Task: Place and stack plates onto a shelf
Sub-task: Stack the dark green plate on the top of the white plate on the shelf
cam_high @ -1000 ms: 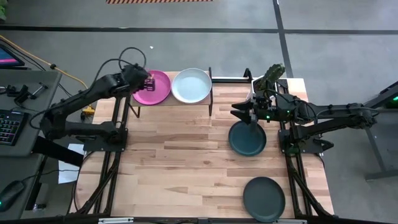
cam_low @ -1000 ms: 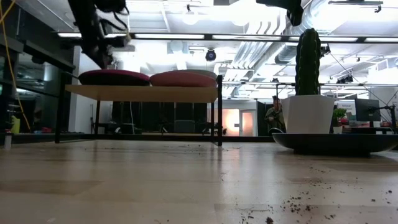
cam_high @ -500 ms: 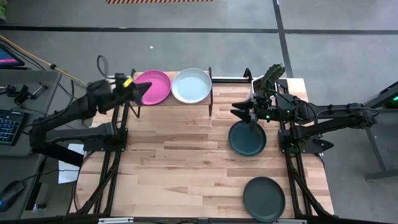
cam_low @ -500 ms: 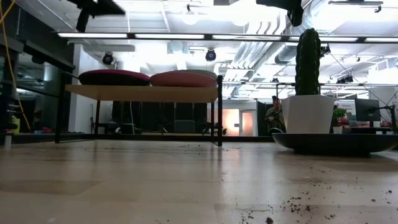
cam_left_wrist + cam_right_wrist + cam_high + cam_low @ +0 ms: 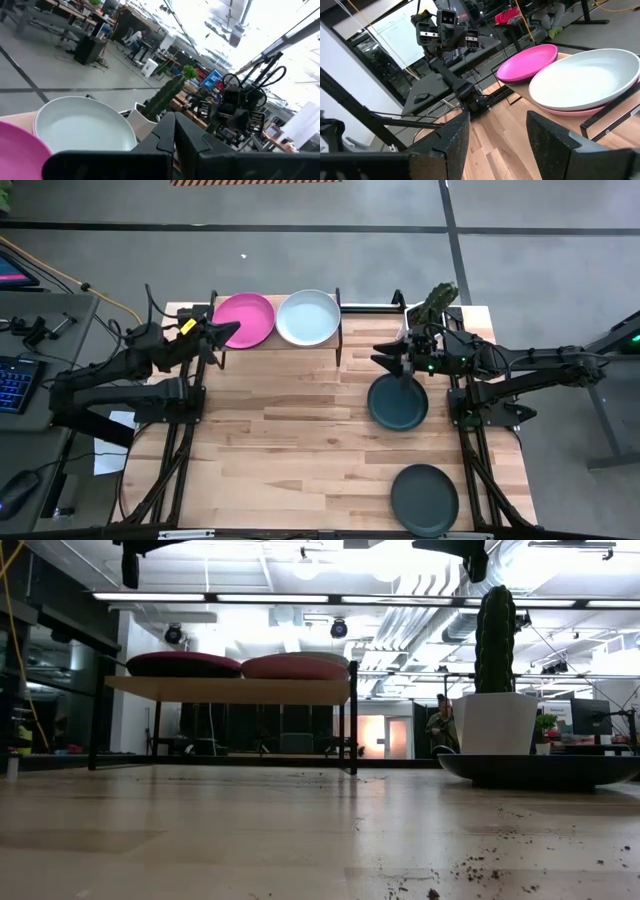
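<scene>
On the shelf (image 5: 230, 690) lie a magenta plate (image 5: 245, 319) and a pale mint-white plate (image 5: 308, 317); the white one rests on a light pink plate (image 5: 580, 107). A dark teal plate (image 5: 397, 404) and another dark plate (image 5: 424, 498) lie flat on the tabletop. My left gripper (image 5: 228, 331) is shut and hovers over the magenta plate's left edge; its fingers meet in the left wrist view (image 5: 175, 142). My right gripper (image 5: 385, 360) is open in the air over the teal plate's far rim, pointing at the shelf (image 5: 495, 145).
A cactus in a white pot (image 5: 430, 308) stands at the table's far right, right of the shelf and behind my right arm. Bits of soil dot the tabletop (image 5: 470, 865). A desk with a keyboard (image 5: 15, 380) sits left of the table.
My left gripper has risen and turned, and now hangs over the magenta plate's left edge. The magenta plate stays where it was on the shelf. My right arm has kept still.
</scene>
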